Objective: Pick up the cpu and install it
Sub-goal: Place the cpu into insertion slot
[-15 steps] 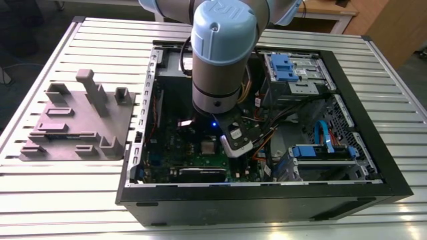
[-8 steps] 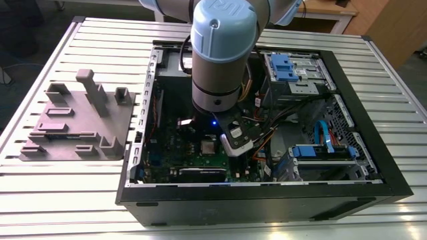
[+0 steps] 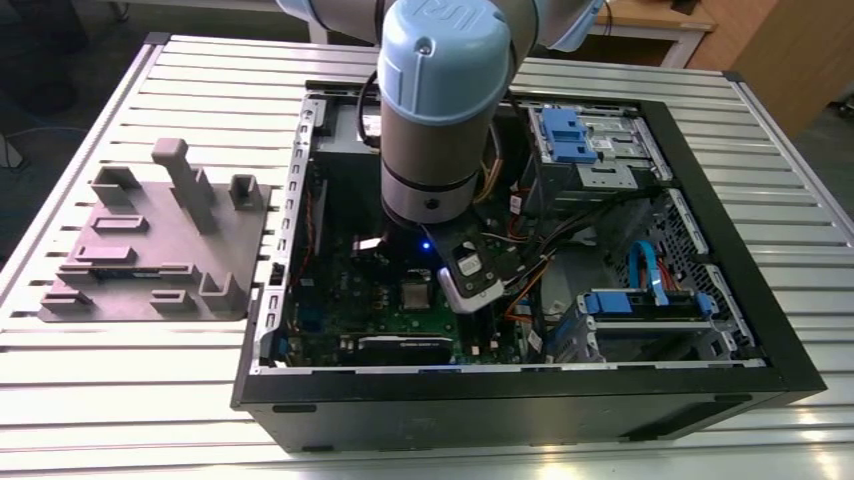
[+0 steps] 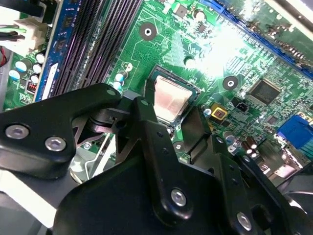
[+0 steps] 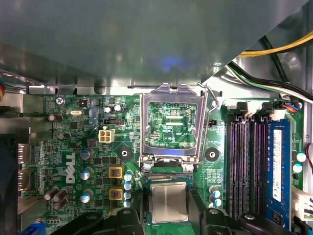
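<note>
The cpu (image 5: 168,203) is a small square chip with a shiny silver top. It lies flat in the motherboard socket, just in front of the raised silver socket frame (image 5: 171,95). In the second wrist view the cpu (image 4: 171,100) sits between two black fingers (image 4: 144,110). My gripper (image 5: 167,199) straddles the chip, one finger on each side, and a thin dark gap shows at both edges, so it is open. In the exterior view the arm reaches down into the open computer case, with the gripper (image 3: 443,290) right beside the cpu (image 3: 418,295).
A grey moulded tray (image 3: 147,250) with upright posts stands on the slatted table at the exterior view's left. Black memory slots (image 5: 249,166), capacitors and connectors crowd the board. Cables (image 5: 274,54) hang near the socket. Blue drive brackets (image 3: 574,135) and case walls (image 3: 534,400) hem in the arm.
</note>
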Available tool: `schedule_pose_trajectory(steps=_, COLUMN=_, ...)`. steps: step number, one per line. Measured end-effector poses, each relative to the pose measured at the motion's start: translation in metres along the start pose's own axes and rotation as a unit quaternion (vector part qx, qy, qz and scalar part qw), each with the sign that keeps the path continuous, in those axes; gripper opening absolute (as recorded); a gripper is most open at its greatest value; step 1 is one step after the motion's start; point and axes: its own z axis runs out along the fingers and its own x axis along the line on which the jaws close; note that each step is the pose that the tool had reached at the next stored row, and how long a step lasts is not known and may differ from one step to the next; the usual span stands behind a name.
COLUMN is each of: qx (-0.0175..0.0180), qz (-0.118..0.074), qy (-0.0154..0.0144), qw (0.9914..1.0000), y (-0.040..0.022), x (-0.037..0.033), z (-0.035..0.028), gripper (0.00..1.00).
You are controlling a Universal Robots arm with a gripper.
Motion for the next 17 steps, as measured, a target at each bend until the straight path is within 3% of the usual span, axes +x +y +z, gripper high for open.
schedule_pose_trajectory(steps=8, qx=0.0000, qz=0.000, qy=0.0012, qw=1.00000, y=0.0001, x=-0.0014, z=-0.0035, gripper=0.49)
schedule_pose_trajectory(steps=10, qx=-0.0001, qz=0.000, qy=0.0012, qw=1.00000, y=0.0001, x=-0.0019, z=-0.0028, gripper=0.50)
schedule_pose_trajectory(steps=11, qx=0.0000, qz=0.000, qy=0.0013, qw=1.00000, y=0.0001, x=-0.0022, z=-0.0024, gripper=0.56)
schedule_pose_trajectory(steps=17, qx=0.0000, qz=0.000, qy=0.0012, qw=1.00000, y=-0.0001, x=-0.0031, z=0.0013, gripper=0.56)
